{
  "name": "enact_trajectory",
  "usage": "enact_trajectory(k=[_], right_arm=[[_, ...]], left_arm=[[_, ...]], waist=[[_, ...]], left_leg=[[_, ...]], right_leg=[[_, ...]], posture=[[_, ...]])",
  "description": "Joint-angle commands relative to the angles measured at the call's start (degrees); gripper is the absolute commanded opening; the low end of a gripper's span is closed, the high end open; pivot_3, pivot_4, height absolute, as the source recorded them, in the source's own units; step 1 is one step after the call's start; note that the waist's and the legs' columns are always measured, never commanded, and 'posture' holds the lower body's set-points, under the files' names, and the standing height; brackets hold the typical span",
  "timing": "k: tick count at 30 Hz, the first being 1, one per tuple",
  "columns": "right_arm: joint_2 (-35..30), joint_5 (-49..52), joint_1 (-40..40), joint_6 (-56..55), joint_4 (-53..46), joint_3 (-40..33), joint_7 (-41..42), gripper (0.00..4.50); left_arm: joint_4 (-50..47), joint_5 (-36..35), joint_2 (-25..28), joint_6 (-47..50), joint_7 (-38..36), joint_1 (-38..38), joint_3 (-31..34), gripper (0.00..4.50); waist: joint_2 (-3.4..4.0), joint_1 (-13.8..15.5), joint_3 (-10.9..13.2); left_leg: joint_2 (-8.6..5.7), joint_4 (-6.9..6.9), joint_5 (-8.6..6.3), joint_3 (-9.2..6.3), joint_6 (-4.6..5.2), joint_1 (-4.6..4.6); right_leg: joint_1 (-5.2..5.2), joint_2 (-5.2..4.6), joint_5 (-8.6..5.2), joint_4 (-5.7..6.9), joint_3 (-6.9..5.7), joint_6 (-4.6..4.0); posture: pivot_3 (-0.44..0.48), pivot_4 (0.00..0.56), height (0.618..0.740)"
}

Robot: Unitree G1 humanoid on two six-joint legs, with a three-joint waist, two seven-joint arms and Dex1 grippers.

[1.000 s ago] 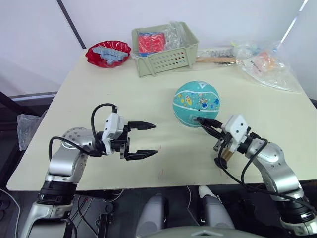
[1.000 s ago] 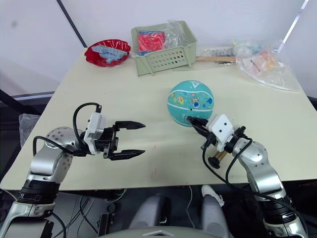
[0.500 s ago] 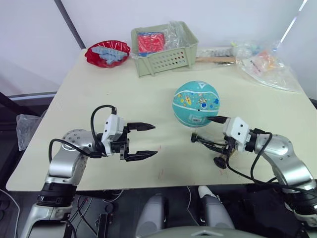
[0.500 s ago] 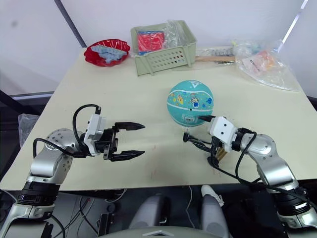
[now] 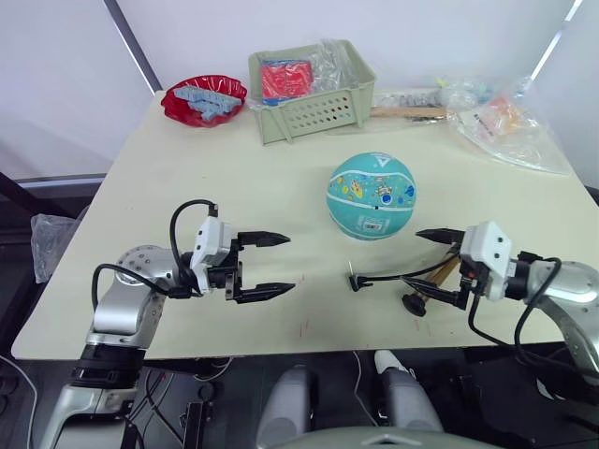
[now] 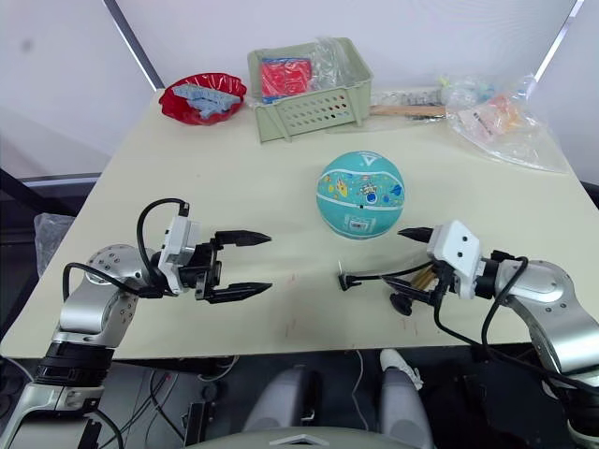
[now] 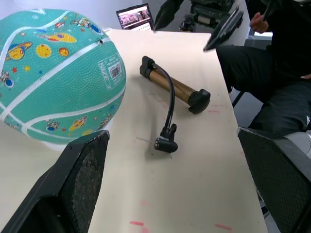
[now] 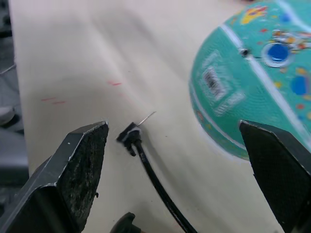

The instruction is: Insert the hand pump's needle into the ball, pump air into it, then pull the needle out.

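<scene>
While lying loose on the table [image 5: 187,168] between the spread-fingered right gripper [image 5: 440,268] and the equally wide-open left gripper [image 5: 273,266], with needle [image 8: 147,117] bare and ball [image 5: 372,197] just beyond, risks a bent pin under any careless regrasp of the hand pump [image 7: 176,86].

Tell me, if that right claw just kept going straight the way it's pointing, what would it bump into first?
Probably the needle fitting at the hose end, lying on the table between the open right gripper fingers' line, with the hand pump beneath it. The ball sits off to one side, likely missed.
</scene>
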Motion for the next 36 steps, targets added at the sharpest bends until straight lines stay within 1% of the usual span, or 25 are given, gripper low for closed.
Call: enact_trajectory(k=[1, 4, 9, 14, 17, 21, 24, 26, 30, 36], right_arm=[[1.21, 1.74, 3.69, -4.62, 1.22, -5.59, -0.14, 4.47], [4.13, 3.48, 8.99, -8.87, 4.47, -11.72, -0.94, 4.47], [6.36, 3.91, 13.78, -15.19, 9.91, -17.09, -0.21, 4.47], [7.09, 6.15, 16.63, -19.44, 15.83, -21.65, 2.1, 4.47], [6.29, 7.68, 18.09, -21.1, 20.12, -23.92, 5.26, 4.47], [5.27, 8.68, 19.0, -23.14, 25.36, -26.19, 8.51, 4.47], [4.58, 10.4, 19.07, -23.63, 30.36, -28.48, 11.2, 4.47], [3.68, 10.81, 19.34, -24.31, 33.09, -29.15, 13.9, 4.47], [2.4, 11.57, 18.53, -24.97, 36.62, -30.21, 16.66, 4.47], [2.07, 10.86, 17.13, -26.31, 39.5, -29.74, 18.81, 4.47]], left_arm=[[-0.2, -0.03, -0.04, -1.58, 0.3, 0.27, 1.46, 4.5], [0.83, 0.33, -0.22, -2.31, 1.62, 0.84, 2.37, 4.5], [2.96, 1.68, -0.45, -3.96, 4.28, 1.41, 3.24, 4.5], [5.92, 2.54, -0.36, -5.36, 5.89, 2.88, 4.41, 4.5], [7.93, 2.94, -0.09, -5.98, 6.42, 4.24, 5.39, 4.5], [10.14, 3.73, 0.58, -6.57, 7.58, 6.63, 6.6, 4.5], [12.16, 5.01, 0.94, -6.15, 9.86, 9.09, 7.93, 4.5], [13.1, 5.67, 0.81, -7.97, 10.3, 9.99, 8.53, 4.5], [13.63, 5.48, 0.57, -8.43, 10.78, 12.28, 10.13, 4.5], [14.97, 8.22, 0.08, -10.68, 13.86, 12.54, 10.23, 4.5]], waist=[[-0.01, 0.02, 0.0], [-0.02, 0.08, 0.01], [-0.02, -0.13, 0.01], [-0.01, -0.09, 0.01], [-0.01, -0.09, 0.01], [-0.01, -0.1, 0.01], [-0.01, -0.12, 0.01], [-0.01, -0.08, 0.01], [-0.01, -0.05, 0.0], [-0.01, -0.04, 0.0]], left_leg=[[0.0, 0.0, 0.0, 0.0, 0.0, 0.0], [0.0, -0.01, 0.0, 0.0, 0.0, 0.01], [0.01, -0.01, 0.0, 0.08, 0.0, 0.04], [0.08, -0.01, 0.0, 0.1, 0.0, 0.11], [0.09, -0.01, 0.0, 0.12, 0.0, 0.11], [0.2, -0.02, 0.0, 0.14, 0.0, 0.11], [0.33, -0.02, 0.0, 0.19, 0.0, 0.13], [0.37, -0.02, 0.0, 0.21, 0.0, 0.15], [0.43, -0.01, 0.0, 0.23, 0.0, 0.17], [0.51, -0.01, 0.0, 0.25, -0.01, 0.18]], right_leg=[[0.0, 0.0, 0.0, 0.0, 0.0, 0.0], [0.01, 0.0, 0.0, 0.0, 0.0, 0.0], [0.0, 0.0, 0.03, 0.0, 0.06, 0.05], [0.01, 0.06, -0.02, 0.01, 0.07, -0.1], [0.01, 0.06, -0.02, 0.01, 0.08, -0.11], [0.01, 0.06, -0.04, 0.0, 0.1, -0.14], [0.01, 0.07, -0.08, 0.0, 0.1, -0.2], [0.01, 0.07, -0.07, 0.0, 0.12, -0.22], [0.01, 0.09, -0.05, 0.0, 0.12, -0.27], [0.0, 0.15, -0.02, 0.0, 0.12, -0.32]], posture=[[0.0, 0.15, 0.738], [0.0, 0.15, 0.738], [0.0, 0.15, 0.738], [0.0, 0.15, 0.738], [0.0, 0.15, 0.738], [0.0, 0.15, 0.738], [0.0, 0.15, 0.738], [0.0, 0.15, 0.738], [0.0, 0.15, 0.738], [0.0, 0.15, 0.738]])
